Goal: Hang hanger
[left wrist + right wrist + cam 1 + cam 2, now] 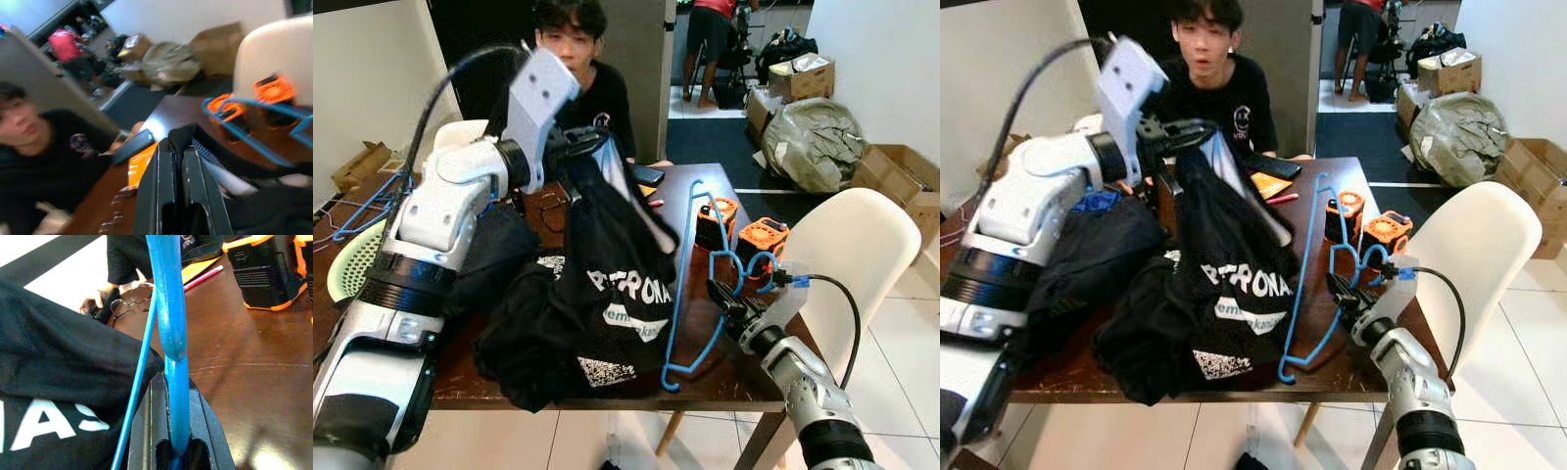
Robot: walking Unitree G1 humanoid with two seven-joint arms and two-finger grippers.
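Left end effector (590, 147), raised above the dark brown wooden desk (677, 196), with both black fingers pinched together on a fold of the black printed T-shirt (607, 294); the garment hangs from the grip and spreads below it onto the desk, white lettering facing the camera. In the left wrist view the fabric shows between the two closed fingers (161, 186).

Right end effector (722, 305), low at the near right part of the desk, clamped on the thin blue plastic hanger (690, 284). The hanger stands steeply tilted, rising from this end effector toward the far side, its lower corner hanging over the near desk edge and its long bar just beside the T-shirt. The right wrist view shows the blue bar (171, 333) seated between the fingers.

Beyond the right end effector stand two orange-and-black box-shaped devices (744, 233), close behind the hanger. Farther off lie a dark phone (646, 174) and a pair of spectacles (132, 301). A person in a black shirt (597, 93) sits at the far side; a cream plastic chair (857, 255) stands right of the right end effector.
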